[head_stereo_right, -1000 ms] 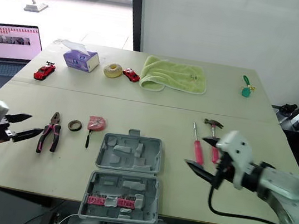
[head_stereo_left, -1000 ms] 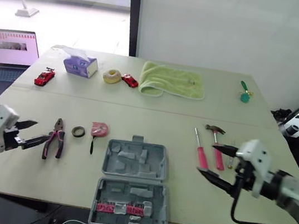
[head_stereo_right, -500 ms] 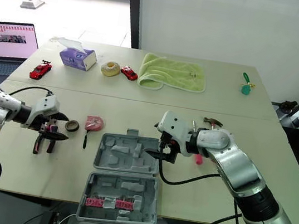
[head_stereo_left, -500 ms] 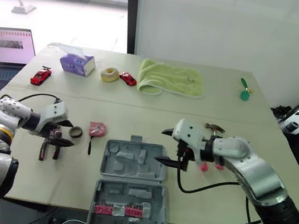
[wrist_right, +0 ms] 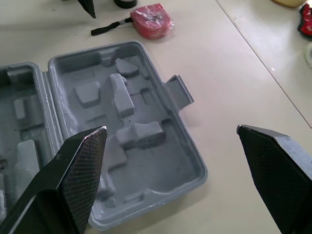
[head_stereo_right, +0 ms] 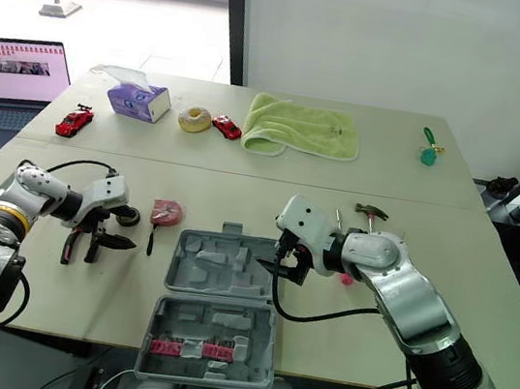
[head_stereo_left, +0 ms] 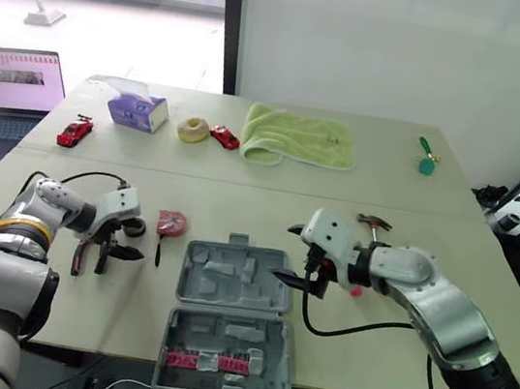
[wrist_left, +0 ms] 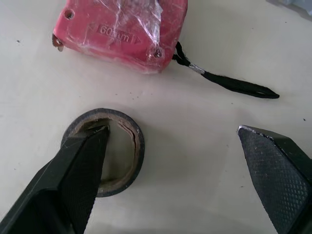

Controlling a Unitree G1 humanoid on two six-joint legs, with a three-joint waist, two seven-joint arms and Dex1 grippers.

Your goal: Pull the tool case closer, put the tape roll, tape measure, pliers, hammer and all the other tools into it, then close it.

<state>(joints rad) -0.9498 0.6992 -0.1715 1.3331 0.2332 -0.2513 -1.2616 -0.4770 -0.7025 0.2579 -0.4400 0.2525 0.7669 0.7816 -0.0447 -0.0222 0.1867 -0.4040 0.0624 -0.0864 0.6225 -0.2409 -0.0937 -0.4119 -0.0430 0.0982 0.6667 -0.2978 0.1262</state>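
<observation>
**A:** Head view first. Where is the tool case (head_stereo_left: 227,317)?

**B:** It lies open on the near edge of the counter (head_stereo_left: 339,192), in the middle. Both grey halves are flat, and the near half holds a few pink pieces. The right jaws hang released at the right rim of the far half. I cannot tell whether they touch it.

**A:** And the loose tools?

**B:** On the left, the pliers (head_stereo_left: 91,254) lie farthest out. Next comes the tape roll (head_stereo_right: 127,217), then the tape measure (head_stereo_left: 173,224) just beside the case. The left jaws are spread over the tape roll. On the right, the hammer (head_stereo_left: 373,223) lies behind the right arm. A green towel (head_stereo_left: 298,140), a tissue box (head_stereo_left: 138,110) and a laptop (head_stereo_left: 12,84) sit farther back.

**A:** Left wrist view?

**B:** The jaws are released. One finger's tip sits inside the hole of the tape roll (wrist_left: 138,147), and the other is over bare counter, well apart from it. The tape measure (wrist_left: 119,29) lies near the roll, not touching it, with its black strap (wrist_left: 229,84) trailing off.

**A:** Right wrist view?

**B:** The jaws are wide apart and empty, above the moulded far half of the tool case (wrist_right: 131,146). The tape measure (wrist_right: 153,19) lies beyond it.
</observation>
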